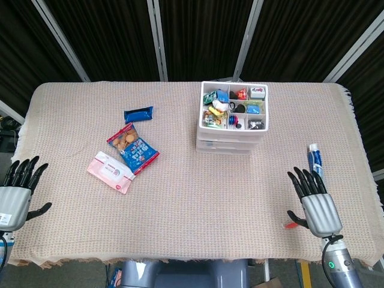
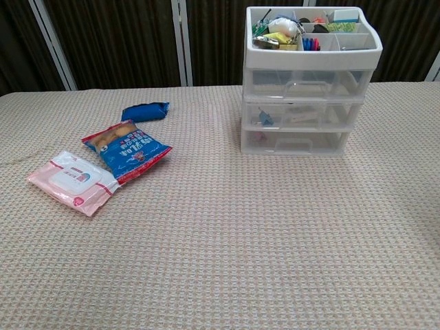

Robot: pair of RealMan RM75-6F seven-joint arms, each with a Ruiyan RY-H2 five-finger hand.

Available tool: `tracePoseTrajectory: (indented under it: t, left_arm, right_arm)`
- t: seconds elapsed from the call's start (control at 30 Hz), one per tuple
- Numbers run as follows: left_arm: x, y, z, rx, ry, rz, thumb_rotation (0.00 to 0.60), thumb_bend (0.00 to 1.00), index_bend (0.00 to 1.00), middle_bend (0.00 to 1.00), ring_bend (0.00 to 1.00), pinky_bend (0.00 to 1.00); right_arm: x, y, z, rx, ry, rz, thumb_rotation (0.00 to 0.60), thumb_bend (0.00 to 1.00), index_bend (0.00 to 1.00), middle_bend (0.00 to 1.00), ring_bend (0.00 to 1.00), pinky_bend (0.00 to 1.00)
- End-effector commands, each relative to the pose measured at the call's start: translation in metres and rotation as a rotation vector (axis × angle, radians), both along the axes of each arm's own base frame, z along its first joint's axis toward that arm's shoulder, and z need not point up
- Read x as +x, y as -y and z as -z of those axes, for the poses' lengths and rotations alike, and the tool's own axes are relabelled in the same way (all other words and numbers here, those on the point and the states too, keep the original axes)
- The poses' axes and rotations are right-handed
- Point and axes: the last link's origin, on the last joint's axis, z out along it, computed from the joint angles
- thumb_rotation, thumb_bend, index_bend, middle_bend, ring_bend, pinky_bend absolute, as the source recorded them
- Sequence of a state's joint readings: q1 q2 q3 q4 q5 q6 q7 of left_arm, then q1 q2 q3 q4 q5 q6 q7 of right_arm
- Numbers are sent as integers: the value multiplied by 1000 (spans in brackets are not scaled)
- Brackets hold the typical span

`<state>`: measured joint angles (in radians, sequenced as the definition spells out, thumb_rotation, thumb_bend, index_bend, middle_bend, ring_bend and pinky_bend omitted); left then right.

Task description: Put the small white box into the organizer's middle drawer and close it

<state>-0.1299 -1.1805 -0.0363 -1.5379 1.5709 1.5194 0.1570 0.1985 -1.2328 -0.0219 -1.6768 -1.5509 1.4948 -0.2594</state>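
Observation:
The white three-drawer organizer stands at the back middle of the table, its top tray full of small items. All three drawers sit flush. The middle drawer is shut, and a pale shape shows through its clear front; I cannot tell whether that is the small white box. My right hand hovers at the table's front right, fingers apart and holding nothing, far from the organizer. My left hand is off the table's left front edge, fingers apart and also holding nothing. Neither hand shows in the chest view.
A toothpaste tube lies just beyond my right hand, and a red stick pokes out beside it. On the left lie a blue packet, a biscuit bag and pink wipes.

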Motion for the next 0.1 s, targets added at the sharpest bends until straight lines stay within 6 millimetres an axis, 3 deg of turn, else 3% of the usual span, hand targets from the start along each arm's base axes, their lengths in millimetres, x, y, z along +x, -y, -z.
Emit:
tracePoseTrajectory:
  t: [0.03,0.1]
  left_arm:
    - [0,0,0,-2,-3,2,600,104,103,0,0,0]
    - [-1,0,0,-4,-5,4,600,105,103,0,0,0]
  right_arm:
    - [-12,-6,-3,-3,-1,24,600,100,17,0,0,0]
    - [-11,-4,-3,-12,9,22,600,100,17,0,0,0]
